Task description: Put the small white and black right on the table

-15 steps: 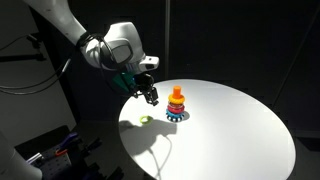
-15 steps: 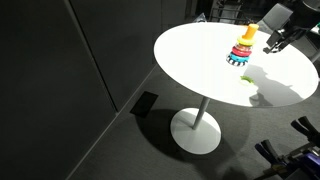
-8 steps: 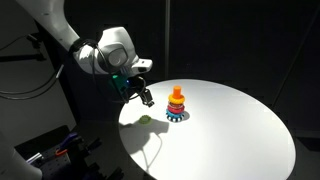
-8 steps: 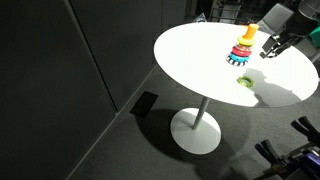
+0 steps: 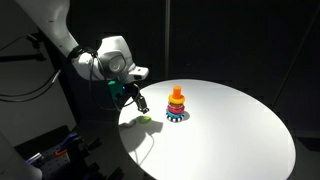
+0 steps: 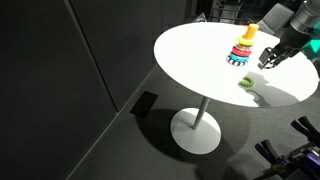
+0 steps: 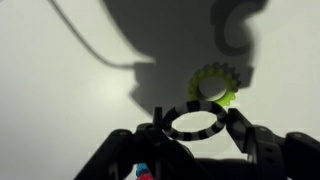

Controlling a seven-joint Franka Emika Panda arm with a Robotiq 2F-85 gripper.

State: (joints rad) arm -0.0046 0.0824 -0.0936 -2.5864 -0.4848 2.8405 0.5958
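In the wrist view my gripper (image 7: 195, 120) is shut on a small black and white striped ring (image 7: 197, 112), held above the white table (image 7: 60, 110). A green toothed ring (image 7: 215, 85) lies flat on the table just beyond it. In both exterior views the gripper (image 5: 141, 104) (image 6: 268, 58) hangs over the table's edge near the green ring (image 5: 144, 119) (image 6: 245, 82). The stacked ring toy (image 5: 177, 104) (image 6: 242, 47) stands upright on the table (image 5: 230, 130) (image 6: 200, 55), apart from the gripper.
The round table stands on a single white pedestal foot (image 6: 196, 130) on a dark floor. A dark curtain (image 6: 60, 80) forms the backdrop. Equipment with cables (image 5: 50, 150) sits low beside the robot's base. The arm (image 5: 70, 45) reaches in from the side.
The gripper has carried the striped ring away from the stacked toy, towards the table's edge and lower, and now hangs close above the green ring.
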